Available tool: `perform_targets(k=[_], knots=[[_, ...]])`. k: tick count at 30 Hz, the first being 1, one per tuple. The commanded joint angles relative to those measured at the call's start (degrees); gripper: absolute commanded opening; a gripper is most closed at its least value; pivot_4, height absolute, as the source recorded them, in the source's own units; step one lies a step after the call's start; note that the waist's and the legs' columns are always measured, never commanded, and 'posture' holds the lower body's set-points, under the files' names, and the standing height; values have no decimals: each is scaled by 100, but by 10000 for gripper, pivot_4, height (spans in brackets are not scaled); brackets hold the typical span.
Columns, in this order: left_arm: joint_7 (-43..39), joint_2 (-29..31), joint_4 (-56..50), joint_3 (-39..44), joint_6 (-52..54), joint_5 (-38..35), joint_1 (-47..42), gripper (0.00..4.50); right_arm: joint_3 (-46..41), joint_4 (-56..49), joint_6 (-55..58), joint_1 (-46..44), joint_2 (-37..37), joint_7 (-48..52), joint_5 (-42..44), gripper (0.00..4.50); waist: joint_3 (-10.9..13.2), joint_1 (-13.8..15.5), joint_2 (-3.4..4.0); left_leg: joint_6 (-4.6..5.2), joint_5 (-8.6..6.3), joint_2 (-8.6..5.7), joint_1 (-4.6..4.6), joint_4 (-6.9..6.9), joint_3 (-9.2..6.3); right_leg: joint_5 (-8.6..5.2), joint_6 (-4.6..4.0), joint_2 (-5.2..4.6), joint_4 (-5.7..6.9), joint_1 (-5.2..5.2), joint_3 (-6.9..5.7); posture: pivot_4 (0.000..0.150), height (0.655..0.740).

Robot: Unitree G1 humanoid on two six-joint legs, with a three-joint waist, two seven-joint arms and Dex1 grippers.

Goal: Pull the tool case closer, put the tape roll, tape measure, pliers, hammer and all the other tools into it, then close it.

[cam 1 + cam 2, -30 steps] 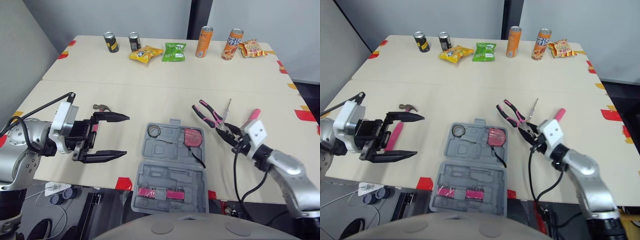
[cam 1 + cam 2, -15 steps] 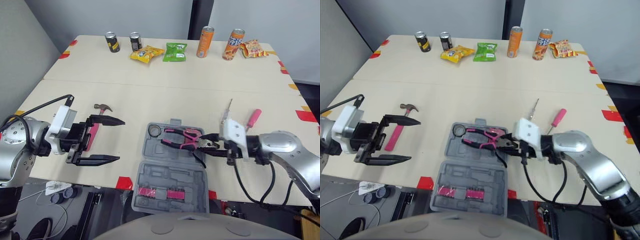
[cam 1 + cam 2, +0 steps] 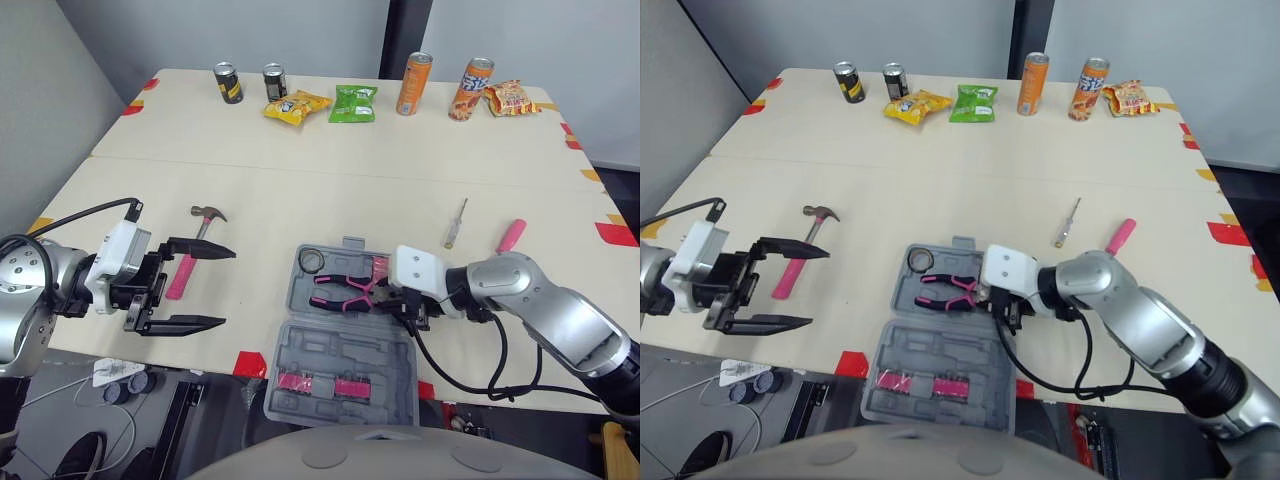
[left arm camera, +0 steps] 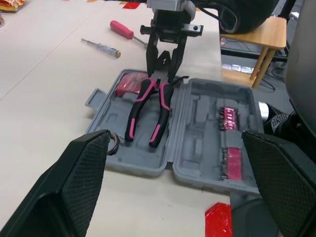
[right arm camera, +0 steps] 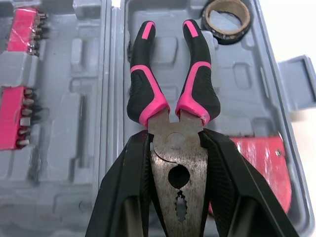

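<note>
Both fingers of the right gripper [image 5: 175, 139] are clamped on the steel head of the pliers [image 5: 195, 94]. Their pink-and-black handles reach left over the far half of the open case [image 3: 320, 345], which lies at the table's near edge. Whether the handles touch the case cannot be told. One finger hides part of the red tape measure [image 5: 264, 158] in the far-right pocket. The tape roll [image 3: 310, 261] sits in the case's far-left corner. Left of the case, the left gripper [image 3: 230, 288] hovers spread wide, holding nothing. Its far finger crosses the hammer [image 3: 183, 274] lying on the table and covers part of the pink handle. Right of the case, well apart, lie a slim screwdriver [image 3: 455, 222] and a pink-handled tool [image 3: 510, 236] whose tip is too small to make out.
</note>
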Motion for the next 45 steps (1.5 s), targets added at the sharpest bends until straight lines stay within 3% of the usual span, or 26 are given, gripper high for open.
perform_targets(k=[1,10,22,26,27,30,39,45], knots=[[-276,127,66,105,-136,-5,26,45000,216,-177,226,-289,80,-64,-178,10230,0,4,0,0,0,0,1,1,2,0,0,0,3,-1,2,1500,7400],[-280,301,208,111,-281,52,73,45000,685,19,467,-699,548,-287,-458,10230,-2,17,-2,-5,1,2,0,1,7,0,0,3,10,-6,7,1500,7400],[-240,300,176,97,-269,2,70,45000,774,176,318,-605,608,-278,-664,10230,-4,-1,-2,-7,1,5,2,1,11,0,-1,4,17,-6,11,1500,7400],[-225,281,166,87,-265,-4,66,45000,744,194,247,-574,565,-246,-688,28139,-4,10,-2,-7,1,5,1,4,11,0,-1,5,17,-7,11,1500,7400],[-220,276,163,87,-259,-11,67,45000,708,204,223,-571,549,-227,-686,29587,-4,16,-3,-7,0,5,1,6,11,-1,-1,5,17,-8,11,1500,7400],[-209,264,154,86,-250,-21,74,45000,582,201,218,-547,554,-192,-626,40212,-5,23,-3,-9,0,5,1,6,10,-1,-1,5,17,-8,10,1500,7400],[-164,208,134,76,-246,-18,82,45000,23,512,-447,-368,1191,-255,-193,40212,-5,15,-4,-10,0,7,-1,7,12,-1,-2,5,20,-8,12,1500,7400],[-129,177,134,93,-245,-22,82,45000,-232,1220,-1713,69,1551,-93,-42,21589,-7,31,-7,-10,0,6,-3,14,10,-2,-3,3,26,-11,10,1500,7400]])
